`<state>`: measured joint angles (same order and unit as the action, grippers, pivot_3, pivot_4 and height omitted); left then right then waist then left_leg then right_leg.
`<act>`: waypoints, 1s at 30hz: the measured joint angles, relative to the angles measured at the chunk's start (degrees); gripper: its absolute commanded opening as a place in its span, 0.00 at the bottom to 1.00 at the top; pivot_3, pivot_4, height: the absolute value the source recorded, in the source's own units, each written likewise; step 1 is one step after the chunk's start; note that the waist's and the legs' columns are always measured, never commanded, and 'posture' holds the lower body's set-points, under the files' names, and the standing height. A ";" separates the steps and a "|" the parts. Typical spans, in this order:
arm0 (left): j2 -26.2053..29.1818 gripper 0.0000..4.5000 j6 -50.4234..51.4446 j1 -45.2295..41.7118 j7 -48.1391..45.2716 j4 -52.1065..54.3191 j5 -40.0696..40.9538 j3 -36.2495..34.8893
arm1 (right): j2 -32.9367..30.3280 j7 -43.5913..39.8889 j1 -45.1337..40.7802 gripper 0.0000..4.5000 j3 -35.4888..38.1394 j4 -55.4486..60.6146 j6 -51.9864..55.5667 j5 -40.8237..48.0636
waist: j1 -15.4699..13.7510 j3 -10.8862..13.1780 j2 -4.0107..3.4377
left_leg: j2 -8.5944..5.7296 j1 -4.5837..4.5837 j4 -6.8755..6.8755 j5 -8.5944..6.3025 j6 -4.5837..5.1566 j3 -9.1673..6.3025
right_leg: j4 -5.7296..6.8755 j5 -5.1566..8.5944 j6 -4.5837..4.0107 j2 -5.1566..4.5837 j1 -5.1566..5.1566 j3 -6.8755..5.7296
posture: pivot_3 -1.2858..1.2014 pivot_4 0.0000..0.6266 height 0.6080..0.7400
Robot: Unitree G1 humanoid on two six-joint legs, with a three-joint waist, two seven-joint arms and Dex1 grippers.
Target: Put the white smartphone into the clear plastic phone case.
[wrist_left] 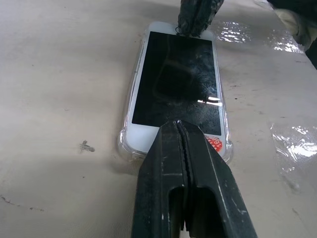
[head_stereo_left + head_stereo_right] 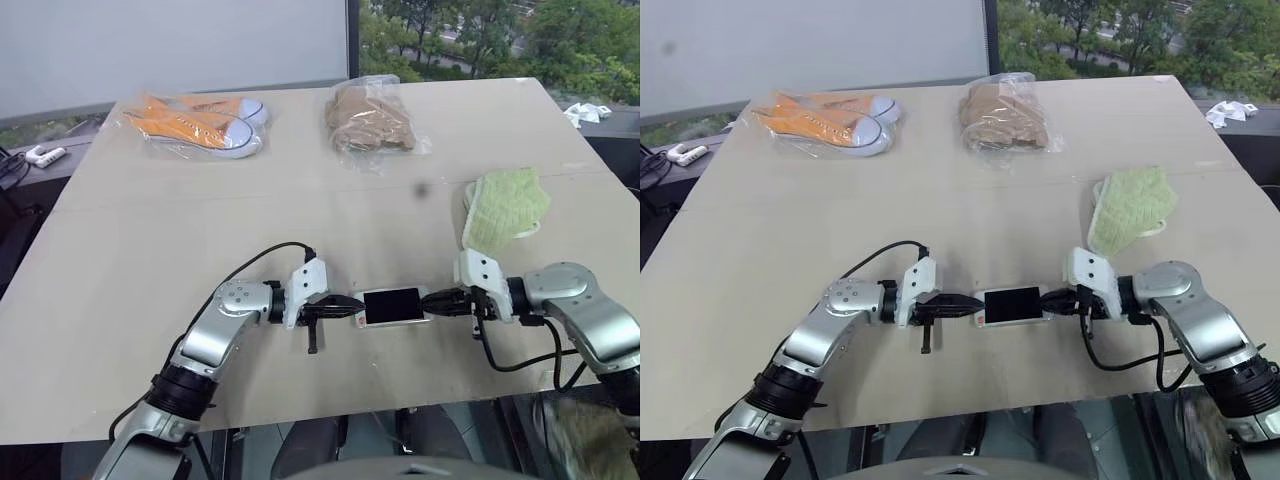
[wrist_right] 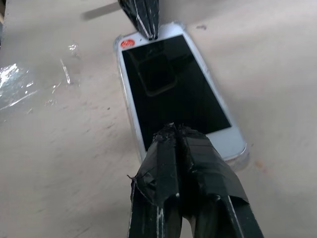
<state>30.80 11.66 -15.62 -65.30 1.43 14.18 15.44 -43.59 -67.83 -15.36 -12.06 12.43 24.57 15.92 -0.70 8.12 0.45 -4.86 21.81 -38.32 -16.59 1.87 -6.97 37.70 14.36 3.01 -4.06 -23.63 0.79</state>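
On white smartphone (image 1: 173, 84): both closed hands.

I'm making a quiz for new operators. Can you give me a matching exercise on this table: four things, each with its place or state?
Things:
1. white smartphone
2. orange sneakers
3. green cloth
4. left claw

Places or states:
A. bagged, at the table's far left
B. shut, tip at the phone's end
C. lying screen up between both claws
D. by the table's right edge

Pairs: 1-C, 2-A, 3-D, 4-B
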 measured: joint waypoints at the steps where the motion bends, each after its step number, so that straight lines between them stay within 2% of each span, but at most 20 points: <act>1: 0.00 0.00 -0.01 0.00 0.00 0.00 -0.01 0.01 | 0.00 -0.06 0.06 0.01 0.01 -0.07 -0.19 0.02 | 0.00 0.00 0.00 | 0.00 0.00 0.00 0.00 0.00 0.00 | 0.00 0.00 0.00 0.00 0.00 0.00 | 0.52 0.24 1.00; 18: -0.13 0.00 0.06 0.09 0.68 0.31 -0.44 0.37 | -0.86 -1.37 3.17 0.01 1.52 -2.58 -4.31 2.37 | -0.09 -0.05 0.03 | 0.00 -0.07 -0.02 0.00 0.00 0.00 | 0.01 0.00 0.00 0.00 0.08 0.00 | 0.52 0.24 1.00; 26: 0.11 0.00 0.33 0.14 0.68 0.32 -0.75 0.36 | 2.60 -1.72 3.08 0.01 1.91 -8.34 -9.17 2.82 | 0.02 -0.17 0.15 | 0.00 -0.28 -0.02 0.00 0.00 0.00 | 0.05 0.00 0.00 0.01 0.27 0.01 | 0.52 0.24 1.00; 30: 0.25 0.00 0.48 0.19 0.67 0.33 -1.06 0.38 | 4.44 -2.15 2.73 0.01 1.69 -11.33 -11.12 2.82 | 0.14 -0.20 0.18 | 0.01 -0.71 0.03 -0.01 0.01 0.02 | 0.03 0.01 0.00 0.02 0.66 0.04 | 0.52 0.24 1.00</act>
<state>31.05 12.14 -15.43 -64.62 1.75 13.12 15.81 -39.15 -69.98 -12.63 -10.37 1.09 13.45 18.74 -0.56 7.91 0.64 -4.86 21.10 -38.28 -16.60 1.87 -6.95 37.73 14.37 3.01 -4.03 -22.98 0.83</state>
